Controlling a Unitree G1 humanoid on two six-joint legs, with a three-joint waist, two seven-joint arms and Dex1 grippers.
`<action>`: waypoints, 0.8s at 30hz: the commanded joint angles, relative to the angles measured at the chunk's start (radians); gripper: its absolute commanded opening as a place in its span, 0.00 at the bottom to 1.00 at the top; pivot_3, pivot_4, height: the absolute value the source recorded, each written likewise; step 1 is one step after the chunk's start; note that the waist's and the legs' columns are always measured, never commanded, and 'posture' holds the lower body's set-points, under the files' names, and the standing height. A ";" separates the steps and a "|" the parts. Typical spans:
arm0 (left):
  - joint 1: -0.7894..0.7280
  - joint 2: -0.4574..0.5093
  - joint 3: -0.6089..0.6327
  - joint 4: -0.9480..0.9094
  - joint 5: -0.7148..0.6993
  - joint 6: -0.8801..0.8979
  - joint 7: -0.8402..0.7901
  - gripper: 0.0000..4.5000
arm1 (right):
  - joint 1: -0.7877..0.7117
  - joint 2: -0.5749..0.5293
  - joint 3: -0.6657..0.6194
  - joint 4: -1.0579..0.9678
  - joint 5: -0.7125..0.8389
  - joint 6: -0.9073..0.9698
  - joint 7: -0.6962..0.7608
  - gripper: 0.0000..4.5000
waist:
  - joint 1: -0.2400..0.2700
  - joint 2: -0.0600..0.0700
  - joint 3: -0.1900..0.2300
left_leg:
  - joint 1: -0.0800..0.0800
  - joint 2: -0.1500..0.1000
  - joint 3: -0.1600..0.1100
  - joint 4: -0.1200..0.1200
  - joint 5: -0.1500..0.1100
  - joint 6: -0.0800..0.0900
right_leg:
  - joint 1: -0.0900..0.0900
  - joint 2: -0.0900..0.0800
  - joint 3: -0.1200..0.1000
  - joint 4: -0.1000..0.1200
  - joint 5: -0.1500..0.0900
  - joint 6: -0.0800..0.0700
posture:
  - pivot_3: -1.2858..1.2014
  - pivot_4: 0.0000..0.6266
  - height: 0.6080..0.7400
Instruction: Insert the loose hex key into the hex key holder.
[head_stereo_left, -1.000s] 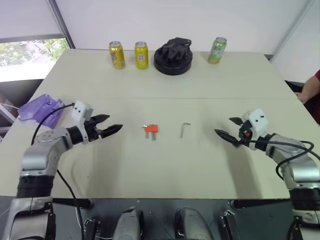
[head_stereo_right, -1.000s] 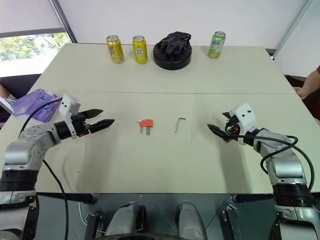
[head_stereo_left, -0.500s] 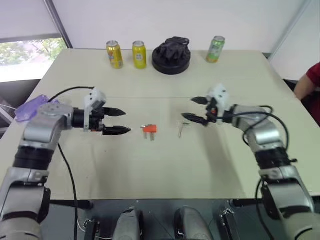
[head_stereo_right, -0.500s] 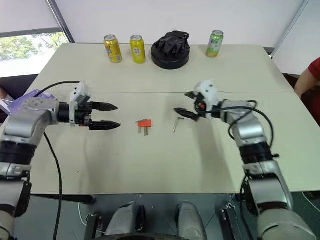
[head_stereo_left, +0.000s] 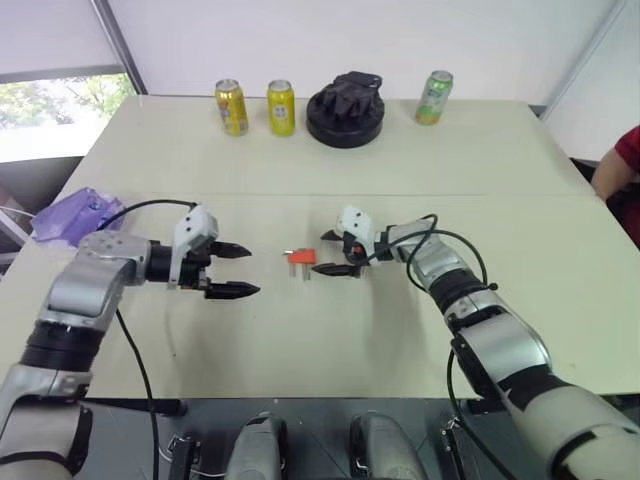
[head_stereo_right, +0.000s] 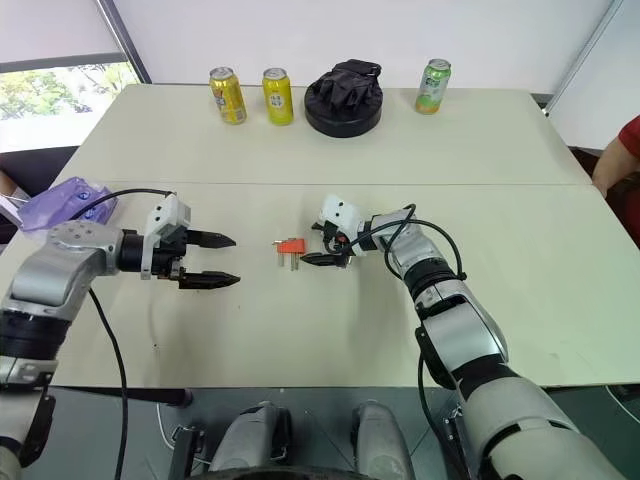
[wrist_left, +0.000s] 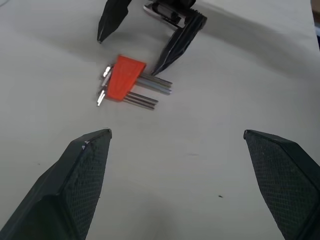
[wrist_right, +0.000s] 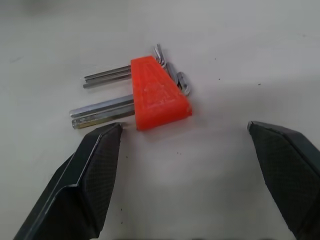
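**Both claws wide about the hex key holder at table centre**
On the table (head_stereo_left: 480, 300), the left gripper (head_stereo_left: 252, 270) hovers at the holder's 9 o'clock and the right gripper (head_stereo_left: 320, 253) at its 3 o'clock, both wide and empty; the hex key holder (head_stereo_left: 304, 257) lies flat, a light, stiff plastic block likely to skid, best pinched across its orange body; the loose hex key, hidden behind the right wrist, is probably thin, rigid and slippery, best taken mid-shank
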 joint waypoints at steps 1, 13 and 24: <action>0.015 0.004 0.047 -0.058 -0.024 0.016 0.040 0.98 | -0.027 0.026 -0.027 0.027 -0.006 -0.034 0.007 0.93 | 0.000 0.000 0.000 | 0.000 0.000 0.000 0.000 0.000 0.000 | 0.000 0.000 0.000 0.000 0.000 0.000 | 0.52 0.24 1.00; 0.034 -0.042 0.050 -0.053 -0.024 0.001 0.121 1.00 | -0.054 0.111 -0.044 0.098 -0.054 -0.089 -0.028 0.65 | 0.000 0.000 0.000 | 0.001 0.001 0.001 0.000 0.001 -0.002 | 0.000 0.000 0.000 0.001 0.000 0.000 | 0.52 0.24 1.00; 0.049 -0.054 0.045 -0.042 -0.023 -0.021 0.145 1.00 | -0.035 0.083 -0.066 0.090 -0.071 -0.091 -0.096 0.42 | 0.002 0.000 0.000 | 0.001 0.001 0.001 0.000 0.001 -0.002 | 0.000 0.000 0.000 0.001 0.000 0.000 | 0.52 0.24 1.00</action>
